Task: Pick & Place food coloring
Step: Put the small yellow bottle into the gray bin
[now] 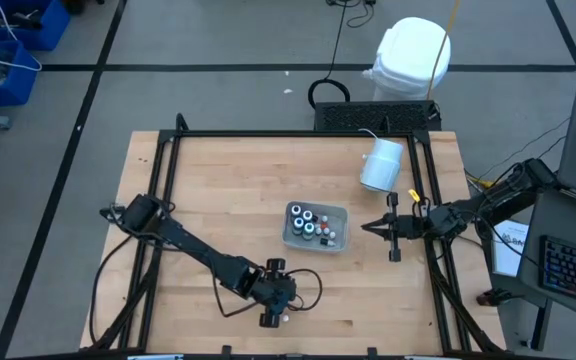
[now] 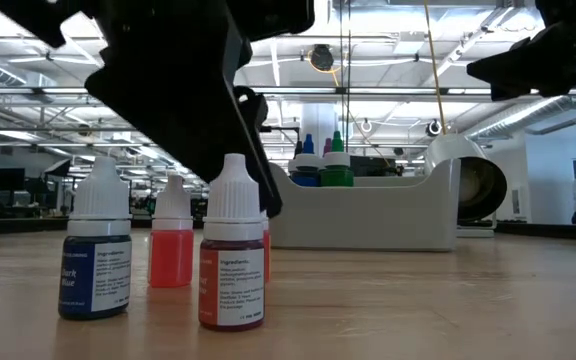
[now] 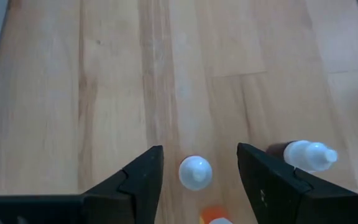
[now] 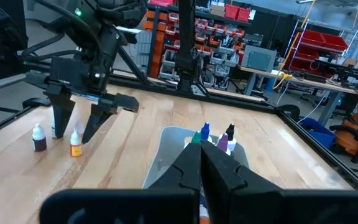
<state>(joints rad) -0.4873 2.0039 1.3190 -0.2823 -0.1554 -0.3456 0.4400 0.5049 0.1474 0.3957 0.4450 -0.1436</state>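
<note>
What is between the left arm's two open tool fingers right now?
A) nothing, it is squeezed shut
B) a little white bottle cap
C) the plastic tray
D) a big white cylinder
B: in the left wrist view the left tool stands open, with the round white cap of a small food coloring bottle in the gap between its fingers, not yet squeezed.

Four white-capped dropper bottles (image 2: 231,245) upright on wood, others (image 1: 313,224) clustered apart.
</note>
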